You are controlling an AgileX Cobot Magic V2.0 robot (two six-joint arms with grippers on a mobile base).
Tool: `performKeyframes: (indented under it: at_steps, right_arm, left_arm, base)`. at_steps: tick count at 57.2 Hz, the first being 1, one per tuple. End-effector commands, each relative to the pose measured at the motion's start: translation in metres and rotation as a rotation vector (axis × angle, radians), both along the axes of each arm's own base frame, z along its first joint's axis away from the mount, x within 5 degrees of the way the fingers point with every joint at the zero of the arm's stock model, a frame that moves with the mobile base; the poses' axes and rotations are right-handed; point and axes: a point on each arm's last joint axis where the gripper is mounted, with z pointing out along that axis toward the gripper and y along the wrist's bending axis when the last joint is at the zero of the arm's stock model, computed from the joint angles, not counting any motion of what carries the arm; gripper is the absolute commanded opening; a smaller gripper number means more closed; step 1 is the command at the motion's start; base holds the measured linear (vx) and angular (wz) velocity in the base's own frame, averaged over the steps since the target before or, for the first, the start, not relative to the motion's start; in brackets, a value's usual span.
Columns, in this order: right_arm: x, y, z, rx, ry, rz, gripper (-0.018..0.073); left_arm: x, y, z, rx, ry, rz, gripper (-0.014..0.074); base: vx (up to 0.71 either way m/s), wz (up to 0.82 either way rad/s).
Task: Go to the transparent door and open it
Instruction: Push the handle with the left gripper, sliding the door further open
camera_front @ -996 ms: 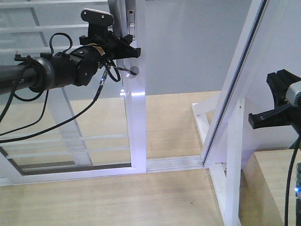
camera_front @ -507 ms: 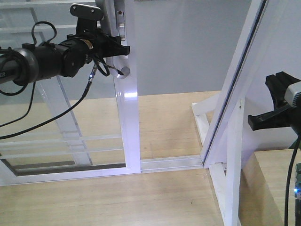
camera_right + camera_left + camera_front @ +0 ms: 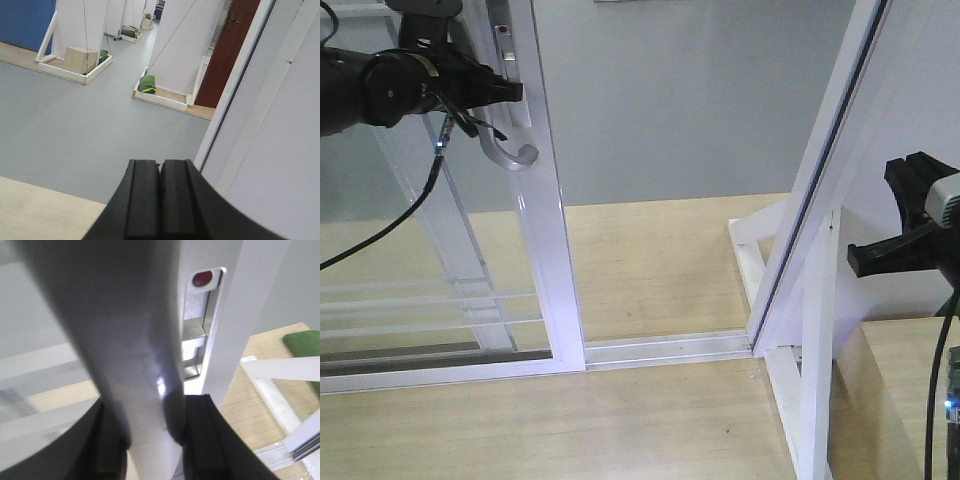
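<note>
Now the transparent door (image 3: 545,200) stands at 10 o'clock in the front view, partly slid along its floor track (image 3: 660,347). The left gripper (image 3: 485,85) is clenched on the grey handle (image 3: 512,150). The right gripper (image 3: 160,195) hangs clenched on nothing at 3 o'clock. I think the smooth curved handle can slip out if the pull goes crooked, or the door can jam in the track.
</note>
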Motion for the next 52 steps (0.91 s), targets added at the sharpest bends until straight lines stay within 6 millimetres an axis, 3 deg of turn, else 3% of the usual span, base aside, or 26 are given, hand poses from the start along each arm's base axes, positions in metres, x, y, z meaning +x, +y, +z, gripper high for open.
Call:
performKeyframes:
  at_steps: [1, 37, 52]
  right_arm:
    - [0.002, -0.001, 0.018, 0.009, -0.123, -0.010, -0.0006]
    - [0.002, -0.001, 0.018, 0.013, -0.122, -0.010, -0.0006]
    - [0.002, -0.001, 0.018, 0.019, -0.120, -0.010, -0.0006]
  left_arm:
    - [-0.017, 0.008, 0.095, -0.055, -0.367, -0.005, -0.0006]
    - [-0.042, 0.081, 0.136, -0.025, -0.418, 0.169, -0.0006]
    - [-0.052, 0.092, 0.146, -0.016, -0.413, 0.201, -0.0006]
  base:
    - [0.00, 0.00]
    - [0.00, 0.00]
    - [0.00, 0.00]
